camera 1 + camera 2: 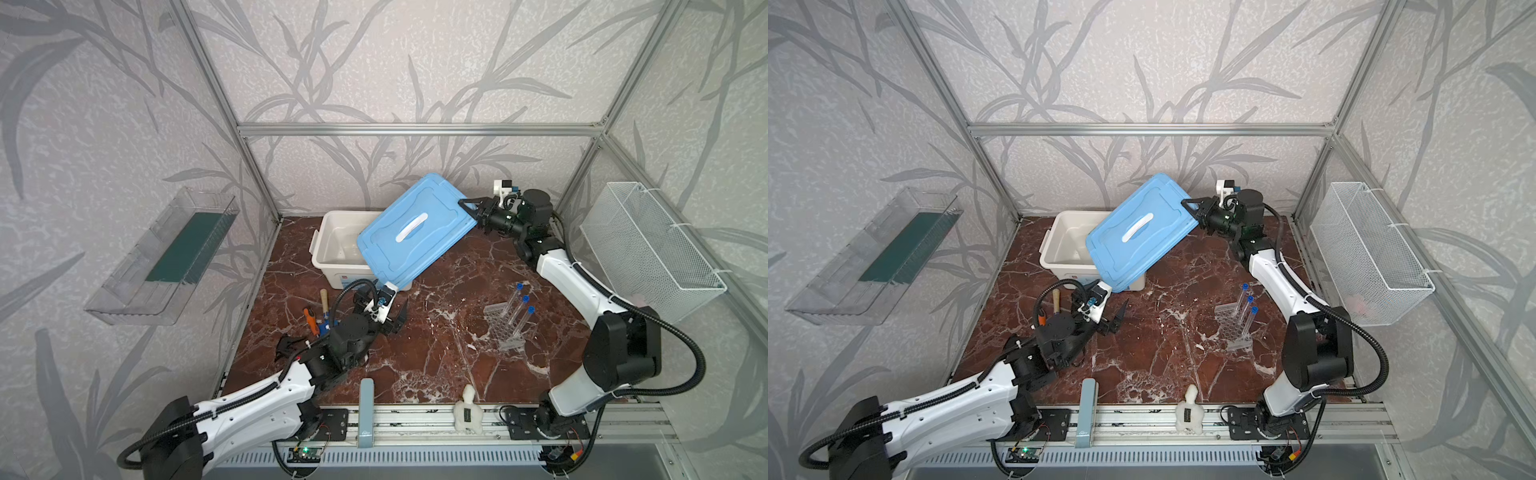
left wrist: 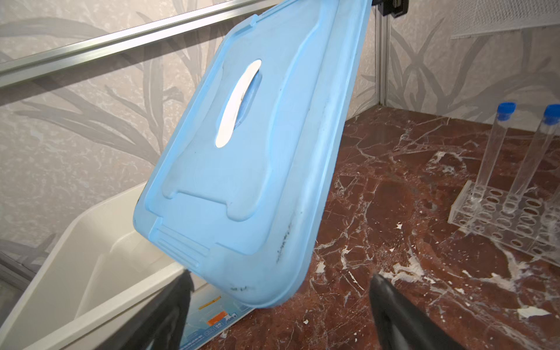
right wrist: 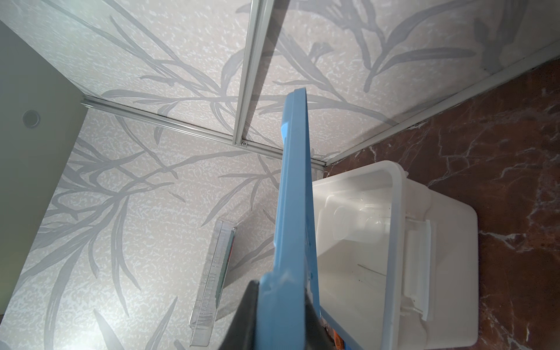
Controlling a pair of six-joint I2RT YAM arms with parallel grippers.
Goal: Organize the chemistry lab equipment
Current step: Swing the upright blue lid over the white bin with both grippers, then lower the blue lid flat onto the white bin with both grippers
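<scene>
Black fingers [image 2: 391, 306] of the left gripper [image 2: 281, 280] fill the near edge of the left wrist view. They are spread wide and empty, just under the low corner of the light blue plastic lid [image 1: 415, 232]. No contact is evident.

Right gripper [image 1: 467, 205]: clamped on the lid's high far corner, with both fingers pressed to the rim in the right wrist view. The lid hangs steeply tilted over the white rectangular plastic tub [image 1: 328, 266]. Cannot tell whether its low edge rests on the tub's front wall.

Judgement: the one-corner pinch either keeps the tub open for loading or is about to close it. The wide left jaws look placed to steady the low corner.

Inside the tub, in the right wrist view, clear plastic vessels [image 3: 351, 224] lie on the floor. These are likely the beaker and cup, but the outlines are too faint to separate. Dish and rods not made out.

Not yet stowed: three blue-capped clear test tubes [image 1: 519, 309] lean in the clear perforated rack [image 1: 505, 332] on the red marble-pattern tabletop [image 1: 436, 353], well apart from the tub.

Blue trowel with wooden handle [image 1: 324, 299] and orange-red-handled tool [image 1: 308, 316] lie beside the left arm. Neither is lab gear, so they are sensibly left out.

Writing:
- A sticker on the tub's front wall [image 2: 212, 321] has orange and blue print, too small to read.
- A dark tag on the small white figure [image 1: 467, 411] at the front rail is unreadable.
</scene>
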